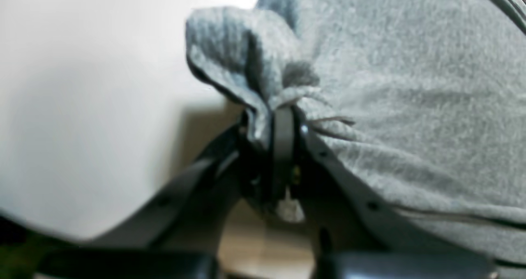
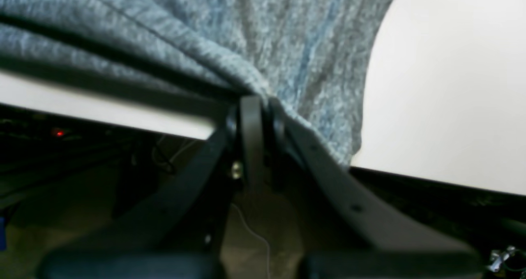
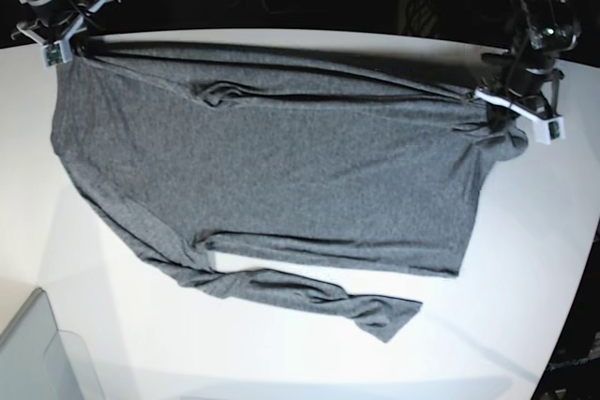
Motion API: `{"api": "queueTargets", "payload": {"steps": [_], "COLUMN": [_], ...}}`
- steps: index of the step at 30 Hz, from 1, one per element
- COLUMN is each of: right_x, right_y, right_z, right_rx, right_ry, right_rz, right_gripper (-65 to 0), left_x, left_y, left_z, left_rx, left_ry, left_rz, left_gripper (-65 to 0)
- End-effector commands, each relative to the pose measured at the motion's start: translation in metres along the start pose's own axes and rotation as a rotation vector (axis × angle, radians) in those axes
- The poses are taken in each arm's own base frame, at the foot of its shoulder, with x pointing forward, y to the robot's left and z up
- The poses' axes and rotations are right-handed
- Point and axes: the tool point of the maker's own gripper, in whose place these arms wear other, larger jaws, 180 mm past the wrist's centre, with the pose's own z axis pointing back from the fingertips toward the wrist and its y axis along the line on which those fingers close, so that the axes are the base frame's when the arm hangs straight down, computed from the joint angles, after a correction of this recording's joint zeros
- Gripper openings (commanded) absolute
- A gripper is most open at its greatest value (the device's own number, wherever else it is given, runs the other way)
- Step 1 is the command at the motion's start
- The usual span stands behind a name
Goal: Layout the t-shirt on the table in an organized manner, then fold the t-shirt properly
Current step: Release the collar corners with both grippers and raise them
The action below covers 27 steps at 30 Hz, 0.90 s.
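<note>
Across the far half of the table point(image 3: 562, 259) the t-shirt point(image 3: 281, 175) lies stretched wide, pulled between two arms. Right gripper point(image 3: 67, 42) is clamped on one top corner of cloth at the table's far edge; the wrist view shows its jaws pinched together on a fold point(image 2: 263, 94). Left gripper point(image 3: 511, 105) is clamped on the opposite corner, with a bunched lump of fabric point(image 1: 246, 65) at its tips.

Risks, as judgement:
- Shirt sits skewed, not square; one sleeve point(image 3: 319, 292) trails toward the near side. Folding from this layout would likely give a crooked fold.
- Ripple near the top edge point(image 3: 220, 94) could get trapped if pressed flat.
- Right grip is at or past the far rim; releasing there may let the edge slide off.
- Pulling harder may slip the thin pinch on the right side.
- Grey bin corner point(image 3: 37, 353) sits well apart from the shirt, so snagging is unlikely.
</note>
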Motion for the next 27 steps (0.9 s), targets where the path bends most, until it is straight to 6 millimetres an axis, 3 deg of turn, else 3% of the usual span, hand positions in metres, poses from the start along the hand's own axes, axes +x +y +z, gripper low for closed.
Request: {"api": "queueTargets", "payload": {"steps": [1, 7, 18, 24, 27], "right_x": [0.006, 0.000, 0.003, 0.003, 0.003], "right_y": [-0.008, -0.004, -0.004, -0.002, -0.002], "right_z": [0.006, 0.008, 0.006, 0.005, 0.005], "right_rx": [-0.019, -0.009, -0.009, -0.002, -0.003], "right_ry": [-0.022, -0.008, -0.014, -0.015, -0.010], "right_rz": [0.016, 0.016, 0.016, 0.018, 0.018], "right_gripper": [-65.0, -65.0, -65.0, -54.2, -50.0], "left_x": [0.014, 0.002, -0.002, -0.013, -0.019], "left_y": [0.005, 0.020, 0.022, 0.028, 0.027], "left_z": [0.005, 0.010, 0.007, -0.002, -0.003], "left_rx": [0.016, 0.052, 0.058, 0.068, 0.067], "left_ry": [-0.047, -0.019, -0.007, 0.028, 0.071], "left_rz": [-0.017, -0.010, -0.009, 0.013, 0.016], "left_gripper": [-65.0, -65.0, -65.0, -64.2, -56.3]}}
